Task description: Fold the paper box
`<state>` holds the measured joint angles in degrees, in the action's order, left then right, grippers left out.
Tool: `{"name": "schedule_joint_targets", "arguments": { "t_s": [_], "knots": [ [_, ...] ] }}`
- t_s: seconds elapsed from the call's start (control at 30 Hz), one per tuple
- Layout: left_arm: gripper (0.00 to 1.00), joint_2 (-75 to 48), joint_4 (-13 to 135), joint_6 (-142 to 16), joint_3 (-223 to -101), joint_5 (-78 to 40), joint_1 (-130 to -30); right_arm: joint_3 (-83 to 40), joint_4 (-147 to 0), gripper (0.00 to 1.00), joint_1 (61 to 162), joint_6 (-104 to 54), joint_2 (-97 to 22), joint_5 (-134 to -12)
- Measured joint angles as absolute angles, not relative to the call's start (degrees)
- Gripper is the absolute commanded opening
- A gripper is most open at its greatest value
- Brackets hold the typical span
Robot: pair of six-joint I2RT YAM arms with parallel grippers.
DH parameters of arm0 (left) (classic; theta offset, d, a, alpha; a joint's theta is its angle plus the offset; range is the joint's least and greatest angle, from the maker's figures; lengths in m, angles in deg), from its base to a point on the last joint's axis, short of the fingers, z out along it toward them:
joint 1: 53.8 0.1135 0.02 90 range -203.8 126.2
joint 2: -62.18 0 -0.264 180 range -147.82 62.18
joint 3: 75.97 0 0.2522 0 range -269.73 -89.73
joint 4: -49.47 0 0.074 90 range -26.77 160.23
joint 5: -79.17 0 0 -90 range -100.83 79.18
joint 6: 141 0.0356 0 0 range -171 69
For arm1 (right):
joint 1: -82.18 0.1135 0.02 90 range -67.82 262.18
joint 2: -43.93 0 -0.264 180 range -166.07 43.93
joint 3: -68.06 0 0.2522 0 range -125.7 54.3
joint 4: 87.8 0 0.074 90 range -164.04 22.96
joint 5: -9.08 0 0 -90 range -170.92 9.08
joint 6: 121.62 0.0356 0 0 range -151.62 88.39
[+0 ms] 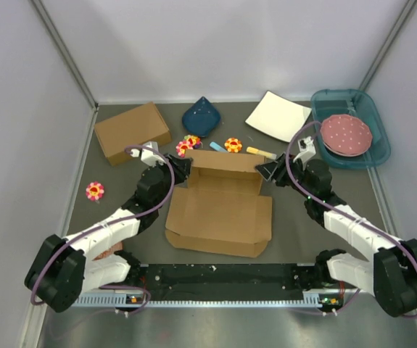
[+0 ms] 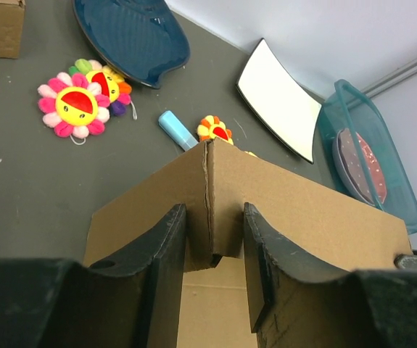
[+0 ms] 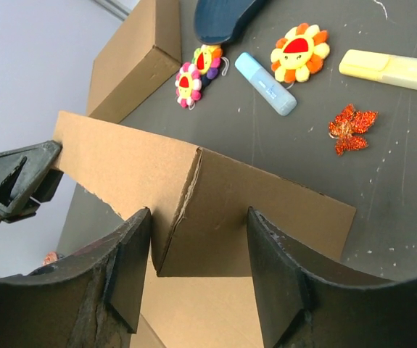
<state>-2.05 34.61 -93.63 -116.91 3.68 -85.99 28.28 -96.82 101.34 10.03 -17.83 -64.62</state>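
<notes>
Bearing paper box (image 1: 219,214): dark, pale-walled tabletop (image 1: 302,239)

Right hand (image 3: 199,217) jaws spread astride paper box (image 3: 121,159) corner.

Around the paper box (image 1: 219,214) I count four plush flowers (image 1: 95,191), three plates (image 1: 277,116), two markers (image 1: 260,152), one teal tray (image 1: 376,154), one closed cardboard box (image 1: 130,132) and one glittery orange ornament (image 3: 349,129).
</notes>
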Motion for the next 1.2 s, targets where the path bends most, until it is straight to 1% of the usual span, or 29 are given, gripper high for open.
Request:
{"name": "schedule_joint_targets", "arguments": {
  "t_s": [0.2,0.47,0.77,0.83,0.9,0.93,0.97,1.0,1.03,1.07,1.2],
  "knots": [
    [0.08,-3.1,34.1,-94.2,-116.9,4.1,-86.0,28.5,-100.7,0.49,100.3,10.6,-20.8,-63.0],
    [0.08,-3.8,31.3,-94.5,-115.7,4.7,-86.1,32.7,-109.6,0.49,100.0,12.0,-22.2,-62.8],
    [0.08,-4.0,25.0,-95.1,-112.3,3.5,-86.2,37.5,-115.1,0.51,100.0,12.4,-19.8,-62.9],
    [0.1,-4.8,23.7,-95.2,-112.2,3.5,-86.1,37.5,-114.9,0.54,100.0,12.4,-19.7,-62.9],
    [0.13,-5.5,22.8,-95.4,-112.3,3.6,-86.1,37.3,-114.4,0.6,100.0,12.5,-19.4,-63.0],
    [0.16,-5.6,22.7,-95.5,-112.4,3.6,-86.1,37.2,-113.6,0.63,100.0,12.4,-18.9,-63.0],
    [0.19,-5.4,22.8,-95.5,-112.4,3.7,-86.1,37.2,-112.7,0.67,100.0,12.5,-18.5,-62.9],
    [0.21,-5.1,23.2,-95.5,-112.4,3.7,-86.1,36.9,-110.6,0.69,100.0,12.6,-17.6,-62.8],
    [0.27,-4.8,23.6,-95.5,-112.5,3.8,-86.1,36.2,-108.8,0.71,100.0,12.6,-16.8,-62.7],
    [0.3,-4.3,24.6,-95.5,-112.7,3.8,-86.1,35.6,-106.7,0.73,100.0,12.5,-16.2,-62.7],
    [0.44,-3.2,30.0,-95.4,-115.1,4.0,-86.1,31.7,-97.1,0.77,100.0,11.9,-14.7,-62.9]
  ]
}}
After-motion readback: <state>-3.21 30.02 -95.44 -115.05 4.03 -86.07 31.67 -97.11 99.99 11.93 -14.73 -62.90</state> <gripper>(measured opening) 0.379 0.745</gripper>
